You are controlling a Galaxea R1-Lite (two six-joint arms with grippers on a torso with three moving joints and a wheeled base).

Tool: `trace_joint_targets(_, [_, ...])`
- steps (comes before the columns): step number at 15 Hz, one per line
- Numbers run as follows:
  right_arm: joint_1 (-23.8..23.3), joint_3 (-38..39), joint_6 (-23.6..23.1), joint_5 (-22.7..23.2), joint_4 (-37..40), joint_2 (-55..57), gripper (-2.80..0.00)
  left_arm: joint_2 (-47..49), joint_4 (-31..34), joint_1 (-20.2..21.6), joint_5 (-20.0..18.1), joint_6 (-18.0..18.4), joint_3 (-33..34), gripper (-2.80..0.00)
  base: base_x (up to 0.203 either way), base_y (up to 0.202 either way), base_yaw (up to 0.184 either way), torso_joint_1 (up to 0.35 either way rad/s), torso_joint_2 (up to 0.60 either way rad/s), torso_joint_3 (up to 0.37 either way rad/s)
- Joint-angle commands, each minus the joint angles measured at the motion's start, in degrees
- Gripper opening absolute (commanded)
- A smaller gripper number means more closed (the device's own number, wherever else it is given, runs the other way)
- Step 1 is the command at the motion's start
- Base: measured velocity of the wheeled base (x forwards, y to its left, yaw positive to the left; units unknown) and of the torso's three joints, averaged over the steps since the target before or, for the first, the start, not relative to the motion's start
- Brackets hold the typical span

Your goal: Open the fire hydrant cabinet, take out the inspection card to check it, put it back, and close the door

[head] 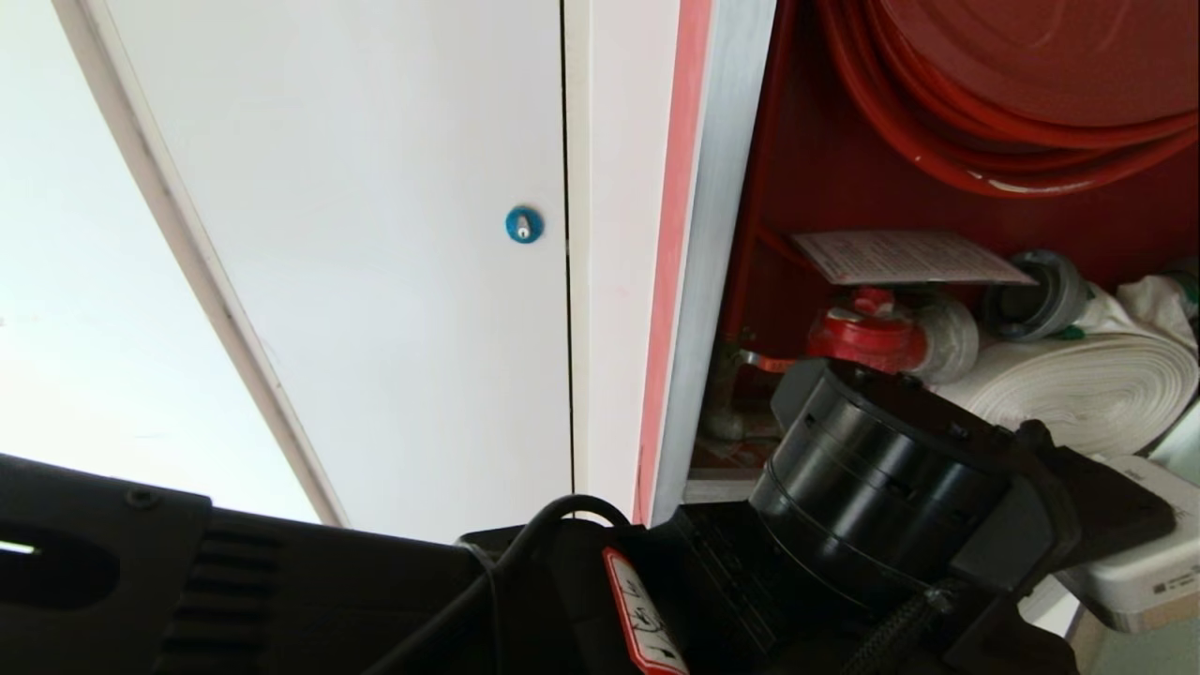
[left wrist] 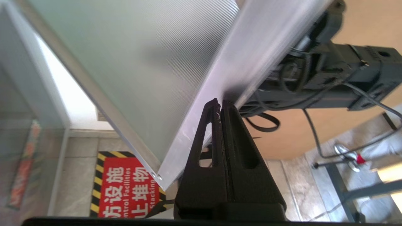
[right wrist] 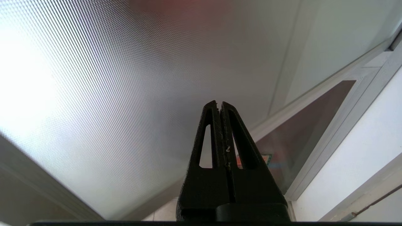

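Silver-framed smoked-glass door [left wrist: 201,78] is hanging open; shut left gripper [left wrist: 219,103] is nudging its frame. White sleeved inspection card [head: 905,256], at two o'clock, is waiting untouched; right gripper [right wrist: 219,105] is idling shut too.

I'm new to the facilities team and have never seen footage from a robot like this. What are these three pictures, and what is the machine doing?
This is a wheeled robot with two arms, each ending in a gripper, filmed by three cameras at one moment.

The head view looks forward and down. The fire hydrant cabinet stands open: inside are a red hose reel, a red valve, a white rolled hose and the inspection card resting above the valve. Left of it is a white panel door with a blue lock. The black bulk at the bottom is the robot's own arm.

The left wrist view shows the left gripper, jaws shut, its tip at the silver frame of the door; whether it touches is unclear.

The right wrist view shows the right gripper, jaws shut, holding nothing, before a frosted panel.
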Motion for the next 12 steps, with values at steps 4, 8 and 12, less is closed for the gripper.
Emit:
trace_joint_targets(4, [0.01, 0.00, 0.03, -0.02, 0.00, 0.06, -2.80, 1.59, -0.09, -1.81, -0.09, -0.03, -0.17, -2.80, 0.000, 0.000, 0.000, 0.000, 0.00, 0.000])
trace_joint_targets(8, [0.01, 0.00, 0.03, -0.02, 0.00, 0.00, -2.80, 1.19, -0.09, -1.35, -0.05, -0.03, -0.04, -2.80, 0.000, 0.000, 0.000, 0.000, 0.00, 0.000])
trace_joint_targets(12, [0.01, 0.00, 0.03, -0.02, 0.00, 0.02, -2.80, -0.59, 0.09, 4.99, -0.09, -0.12, 2.60, -2.80, 0.000, 0.000, 0.000, 0.000, 0.00, 0.000])
